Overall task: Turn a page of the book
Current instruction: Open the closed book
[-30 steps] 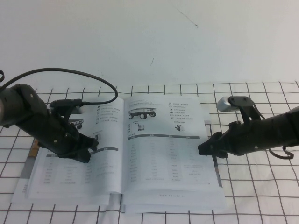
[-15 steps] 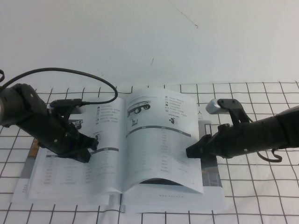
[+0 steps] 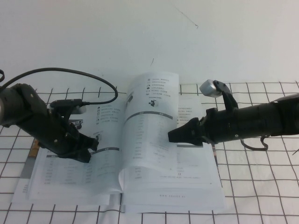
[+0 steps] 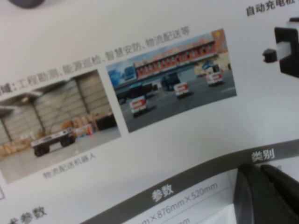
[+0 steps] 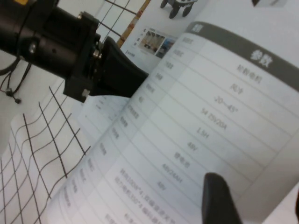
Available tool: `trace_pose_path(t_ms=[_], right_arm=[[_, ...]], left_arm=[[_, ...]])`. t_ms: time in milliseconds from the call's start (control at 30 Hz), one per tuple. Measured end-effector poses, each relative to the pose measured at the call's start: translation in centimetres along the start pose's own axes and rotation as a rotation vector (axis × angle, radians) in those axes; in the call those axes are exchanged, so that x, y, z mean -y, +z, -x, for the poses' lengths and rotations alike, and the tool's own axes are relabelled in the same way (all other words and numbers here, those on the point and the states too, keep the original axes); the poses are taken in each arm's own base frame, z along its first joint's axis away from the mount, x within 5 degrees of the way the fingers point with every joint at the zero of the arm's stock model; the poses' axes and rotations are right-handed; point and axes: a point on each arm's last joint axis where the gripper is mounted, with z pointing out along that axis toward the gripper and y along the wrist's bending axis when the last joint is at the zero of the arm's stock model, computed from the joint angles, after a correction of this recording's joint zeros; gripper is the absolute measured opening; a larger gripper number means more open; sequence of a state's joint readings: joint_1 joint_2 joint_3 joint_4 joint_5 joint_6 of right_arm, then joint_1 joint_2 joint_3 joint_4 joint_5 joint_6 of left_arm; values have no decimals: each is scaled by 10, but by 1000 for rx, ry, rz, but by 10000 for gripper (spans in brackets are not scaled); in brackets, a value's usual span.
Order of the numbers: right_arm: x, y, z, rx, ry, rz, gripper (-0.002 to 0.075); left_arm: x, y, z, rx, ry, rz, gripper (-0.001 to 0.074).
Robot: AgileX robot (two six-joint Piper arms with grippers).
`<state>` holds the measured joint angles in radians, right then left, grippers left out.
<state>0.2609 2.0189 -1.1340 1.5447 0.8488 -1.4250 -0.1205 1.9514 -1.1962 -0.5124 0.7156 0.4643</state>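
You have the book (image 3: 140,186) lying open on the gridded mat (image 3: 261,186), toward the near edge of the tabletop and a little left of its middle. The page (image 3: 149,126) stands lifted off the right half, curled up and over toward the spine, its dark bar and table facing the near edge.

Your right gripper (image 3: 172,135) reaches in from the right edge and sits against the raised page at about its mid-height. Its dark tip comes to a narrow point in the high view; in the right wrist view one finger (image 5: 219,198) rests on the sheet, but you cannot tell whether the fingers are apart or together.

Your left gripper (image 3: 89,151) rests on the book's left-hand page (image 3: 70,182), pressing it flat. In the left wrist view its fingers (image 4: 266,193) lie together on the paper just beside the dark header bar (image 4: 187,179), below two colour photos (image 4: 170,79).
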Motion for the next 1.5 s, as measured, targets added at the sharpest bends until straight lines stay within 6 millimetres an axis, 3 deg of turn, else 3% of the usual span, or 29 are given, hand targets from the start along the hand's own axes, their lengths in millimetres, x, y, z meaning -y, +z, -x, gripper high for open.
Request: trace_pose_path(t_ms=[233, 500, 767, 1067, 1500], right_arm=[[-5, 0, 4, 35, -18, 57, 347], [-26, 9, 14, 82, -89, 158, 347], [-56, 41, 25, 52, -222, 161, 347], [-47, 80, 22, -11, -230, 173, 347], [-75, 75, 35, -19, -284, 452, 344]], left_arm=[[0, 0, 0, -1, 0, 0, -2], [0, 0, 0, -1, 0, 0, -2], [0, 0, 0, -1, 5, 0, -2], [0, 0, 0, -1, 5, 0, -2], [0, 0, 0, -3, 4, -3, -2]])
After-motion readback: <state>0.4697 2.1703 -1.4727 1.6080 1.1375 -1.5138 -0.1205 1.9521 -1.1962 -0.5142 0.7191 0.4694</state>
